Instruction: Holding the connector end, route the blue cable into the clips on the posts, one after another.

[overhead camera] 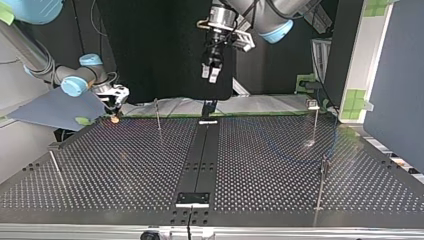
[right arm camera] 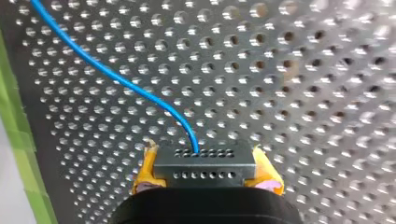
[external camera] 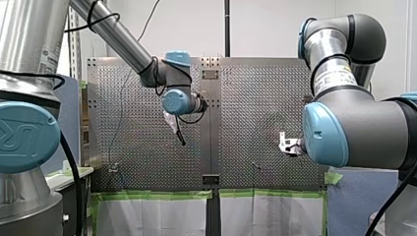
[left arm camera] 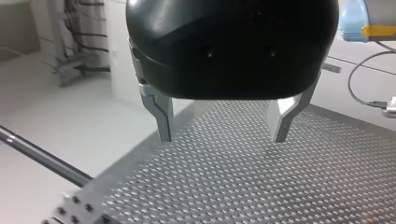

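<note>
- My right gripper (right arm camera: pixel 205 173) was clamped on the grey connector (right arm camera: pixel 204 161).
- The blue cable (right arm camera: pixel 116 77) trailed from it across the perforated table (right arm camera: pixel 317 93); it looked thin, light and floppy, so the rigid connector seemed the best hold.
- My left gripper (left arm camera: pixel 222 126) hung apart, empty.

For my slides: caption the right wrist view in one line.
My right tool holds the grey connector between yellow pads, its blue cable curving away over the perforated table.

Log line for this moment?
right gripper: shut on connector | cable: runs ahead over table | left gripper: open, empty
</note>
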Robot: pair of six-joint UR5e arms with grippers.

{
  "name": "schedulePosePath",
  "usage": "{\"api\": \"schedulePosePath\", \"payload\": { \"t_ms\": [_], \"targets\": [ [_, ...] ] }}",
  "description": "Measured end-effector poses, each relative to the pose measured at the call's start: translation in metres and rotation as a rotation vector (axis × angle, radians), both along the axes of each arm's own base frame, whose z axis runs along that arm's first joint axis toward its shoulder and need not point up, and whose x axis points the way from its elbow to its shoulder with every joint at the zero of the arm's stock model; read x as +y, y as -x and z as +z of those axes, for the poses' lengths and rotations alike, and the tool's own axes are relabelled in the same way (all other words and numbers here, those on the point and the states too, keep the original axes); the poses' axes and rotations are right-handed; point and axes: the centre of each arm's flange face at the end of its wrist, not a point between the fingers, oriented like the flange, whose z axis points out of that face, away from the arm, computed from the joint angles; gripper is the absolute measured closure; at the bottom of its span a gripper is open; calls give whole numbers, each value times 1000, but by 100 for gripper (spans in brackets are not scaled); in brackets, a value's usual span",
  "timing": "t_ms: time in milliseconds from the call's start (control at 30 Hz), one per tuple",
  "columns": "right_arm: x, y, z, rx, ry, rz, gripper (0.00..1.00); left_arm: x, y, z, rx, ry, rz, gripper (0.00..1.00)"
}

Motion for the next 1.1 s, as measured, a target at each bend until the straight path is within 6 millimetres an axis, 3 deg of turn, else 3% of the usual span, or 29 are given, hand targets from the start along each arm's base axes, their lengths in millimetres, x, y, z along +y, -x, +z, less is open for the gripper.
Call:
{"api": "schedulePosePath", "payload": {
  "t_ms": [333, 433, 1100],
  "targets": [
    [-5, 1, 63, -43, 75, -20, 100, 21, 23, 15, -72, 80, -32, 0],
    [-5, 0, 72, -44, 87, -19, 100, 24, 26, 16, -83, 87, -40, 0],
    [-5, 0, 75, -45, 92, -18, 100, 25, 27, 17, -87, 90, -43, 0]
  ]
}}
